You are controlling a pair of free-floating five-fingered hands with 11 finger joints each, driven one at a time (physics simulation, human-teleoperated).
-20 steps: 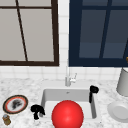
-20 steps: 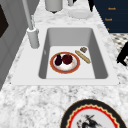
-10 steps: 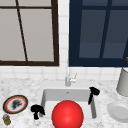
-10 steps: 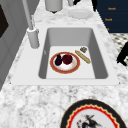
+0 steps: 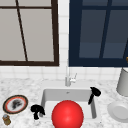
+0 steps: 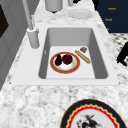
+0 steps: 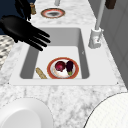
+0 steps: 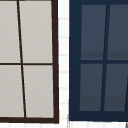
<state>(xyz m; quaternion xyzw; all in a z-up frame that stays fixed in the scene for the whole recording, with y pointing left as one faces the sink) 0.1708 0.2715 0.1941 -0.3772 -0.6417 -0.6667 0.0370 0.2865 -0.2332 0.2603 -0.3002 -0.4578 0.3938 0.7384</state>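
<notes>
The marble counter [image 6: 30,100] carries a white sink [image 6: 100,52]. In its basin lies a red-rimmed plate [image 6: 65,62] holding two dark fruits, with a stick-like tool [image 6: 83,57] just beside it. The right hand [image 7: 23,31] hovers over the sink's edge, fingers spread wide and holding nothing. The left hand [image 5: 37,110] hangs at the sink's left edge, fingers curled. That plate looks stiff, slick and breakable; I'd take it by the rim.

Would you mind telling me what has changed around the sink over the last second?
Nothing has visibly changed except that the right hand has shifted slightly. The right hand hangs open over the right end of the sink, and the left hand sits at its left rim as before. The red-rimmed plate with two dark vegetables and the stick-shaped item lie where they were.
</notes>
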